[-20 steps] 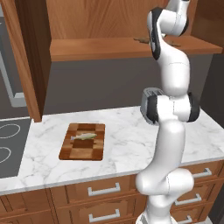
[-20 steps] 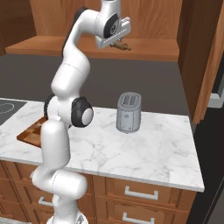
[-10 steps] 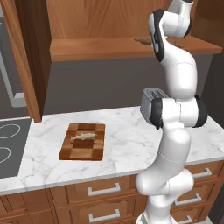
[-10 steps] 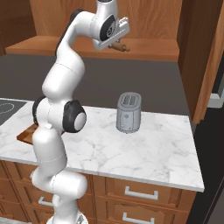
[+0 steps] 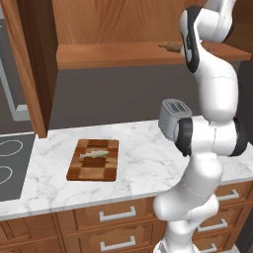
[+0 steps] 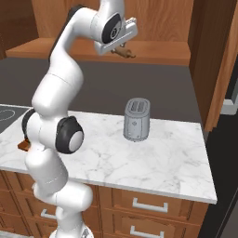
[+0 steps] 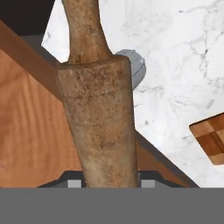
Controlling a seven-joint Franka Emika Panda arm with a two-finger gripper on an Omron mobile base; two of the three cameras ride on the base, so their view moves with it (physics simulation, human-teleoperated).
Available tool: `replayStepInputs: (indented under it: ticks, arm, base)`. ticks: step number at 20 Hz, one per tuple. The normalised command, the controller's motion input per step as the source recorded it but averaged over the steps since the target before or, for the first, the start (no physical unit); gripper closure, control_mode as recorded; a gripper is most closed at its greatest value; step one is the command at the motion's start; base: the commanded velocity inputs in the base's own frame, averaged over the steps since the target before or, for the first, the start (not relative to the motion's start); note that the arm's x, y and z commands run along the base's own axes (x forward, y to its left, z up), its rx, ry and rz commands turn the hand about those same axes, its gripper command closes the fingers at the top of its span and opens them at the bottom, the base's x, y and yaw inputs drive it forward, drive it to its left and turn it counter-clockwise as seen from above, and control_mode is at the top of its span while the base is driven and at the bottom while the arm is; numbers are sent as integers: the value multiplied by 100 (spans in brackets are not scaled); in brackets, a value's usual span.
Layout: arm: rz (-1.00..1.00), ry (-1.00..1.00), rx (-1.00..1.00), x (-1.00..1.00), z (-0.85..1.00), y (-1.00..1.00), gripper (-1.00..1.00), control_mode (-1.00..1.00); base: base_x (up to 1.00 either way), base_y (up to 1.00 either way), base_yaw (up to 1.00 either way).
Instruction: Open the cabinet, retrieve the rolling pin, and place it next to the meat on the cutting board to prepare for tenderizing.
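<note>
The cabinet (image 5: 113,24) stands open, its door (image 5: 29,64) swung out at the left. At the front edge of its shelf (image 6: 153,52), my gripper (image 6: 122,46) is shut on the rolling pin (image 6: 124,54). In the hand view the brown rolling pin (image 7: 98,118) runs up between the fingertips (image 7: 74,183), one narrow handle pointing away. One end of the rolling pin (image 5: 170,47) pokes out beside the arm. The cutting board (image 5: 94,159) lies on the counter below at the left, with the small pale meat (image 5: 96,154) on its far half. A corner of the cutting board (image 7: 212,140) also appears in the hand view.
A grey toaster (image 6: 137,119) stands on the marble counter (image 6: 153,158) under the shelf, right of the arm. A stove top (image 5: 10,170) borders the counter at the left. Drawers (image 5: 118,215) run below. The cabinet's other door (image 6: 209,60) hangs open at the right.
The arm's middle joints have swung round. The hand, still shut on the rolling pin, has dropped slightly at the shelf's front edge. Board, meat and toaster have not moved.
</note>
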Motion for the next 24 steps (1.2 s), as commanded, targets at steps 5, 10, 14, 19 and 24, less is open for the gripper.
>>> replayStepInputs:
  ticks: [5,10,14,19,24]
  arm:
    - [-1,0,8,-100,15,0,100,-100]
    - [-1,0,9,-100,0,1,100,-100]
    - [0,0,6,-100,-7,13,100,-100]
    - [0,0,1,-100,-25,33,100,-100]
    - [0,4,0,-95,-39,63,100,-100]
  base:
    - [0,0,0]
    - [0,0,0]
    - [0,0,0]
    - [0,0,0]
    - [0,0,0]
